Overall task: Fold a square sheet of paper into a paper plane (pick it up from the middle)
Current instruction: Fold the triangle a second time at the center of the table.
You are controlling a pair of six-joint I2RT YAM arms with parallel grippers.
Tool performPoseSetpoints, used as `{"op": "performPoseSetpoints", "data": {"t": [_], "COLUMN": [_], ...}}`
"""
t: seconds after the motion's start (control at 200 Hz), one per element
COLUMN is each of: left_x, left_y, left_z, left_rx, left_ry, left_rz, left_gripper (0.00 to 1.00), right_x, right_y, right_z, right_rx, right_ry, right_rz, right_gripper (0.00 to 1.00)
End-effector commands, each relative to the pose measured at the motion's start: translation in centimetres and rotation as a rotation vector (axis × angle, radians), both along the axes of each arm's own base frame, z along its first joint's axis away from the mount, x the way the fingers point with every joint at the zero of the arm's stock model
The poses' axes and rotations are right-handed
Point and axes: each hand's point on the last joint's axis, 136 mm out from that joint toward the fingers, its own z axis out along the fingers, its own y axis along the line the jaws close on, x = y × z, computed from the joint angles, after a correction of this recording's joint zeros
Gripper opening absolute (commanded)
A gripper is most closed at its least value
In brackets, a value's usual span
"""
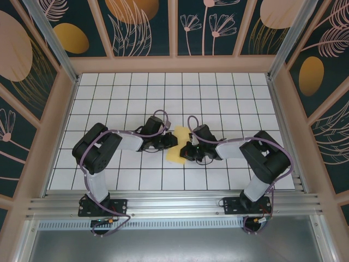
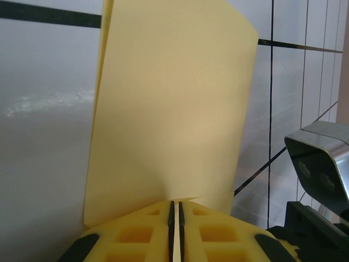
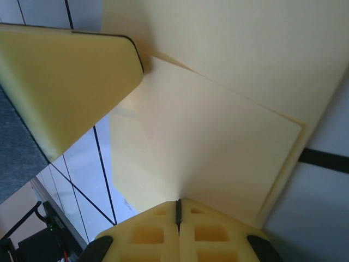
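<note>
The table (image 1: 229, 93) is a white grid of tiles with dark lines. It is boxed in by dark panels (image 1: 142, 27) painted with orange discs and pale plant outlines. From my seat I see both arms folded in toward the middle, their tips almost meeting.

The left gripper (image 1: 173, 141) has its jaws slightly open. On its own wrist camera a thin pale gap runs down between the yellow fingers (image 2: 136, 234), so it is not pinching the paper sheet (image 1: 176, 148). From there the sheet rises away as a broad yellow panel. A second layer shows along its left edge, and there is a soft crease just above the fingertips. Beyond it on the right sits the right arm's camera (image 2: 322, 164), grey and near the sheet.

The right gripper (image 1: 186, 152) is closed, its jaws meeting on the sheet where the paper comes down to the seam in its wrist view. Out from there the paper spreads in two overlapping layers, the upper one ending in a straight edge. At upper left, what looks like one of the left gripper's fingers (image 3: 65, 82) lies close against the sheet.

From above, the sheet is a small yellow patch between the two grippers, near the middle of the table.
</note>
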Motion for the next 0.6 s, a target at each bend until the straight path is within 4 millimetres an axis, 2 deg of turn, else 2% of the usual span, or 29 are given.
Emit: {"op": "performPoseSetpoints", "data": {"t": [0.0, 0.155, 0.26, 0.485, 0.54, 0.59], "left_x": [-0.9, -1.0, -1.0, -0.9, -0.8, -0.8], "left_y": [1.8, 1.8, 1.8, 1.7, 1.7, 1.7], "left_z": [-3.2, -3.3, -3.2, -3.4, -3.4, -3.4], "left_rx": [0.123, 0.124, 0.124, 0.129, 0.130, 0.131], "left_ry": [0.048, 0.051, 0.048, 0.054, 0.054, 0.056], "left_rz": [0.014, 0.011, 0.010, 0.013, 0.013, 0.014], "left_gripper": [0.15, 0.15, 0.15, 0.15, 0.14, 0.15], "right_x": [0.1, 1.0, 1.4, -0.5, -0.6, -0.4], "right_y": [0.9, 1.6, 1.2, -0.4, -0.6, -0.4], "right_z": [1.5, 1.7, 0.7, -3.0, -3.2, -2.5], "right_rx": [0.007, 0.018, -0.018, -0.077, -0.085, -0.069], "right_ry": [-0.019, -0.029, -0.011, 0.084, 0.090, 0.079], "right_rz": [0.028, 0.019, 0.017, 0.019, 0.014, 0.015], "right_gripper": [0.00, 0.00, 0.00, 0.00, 0.00, 0.00]}}
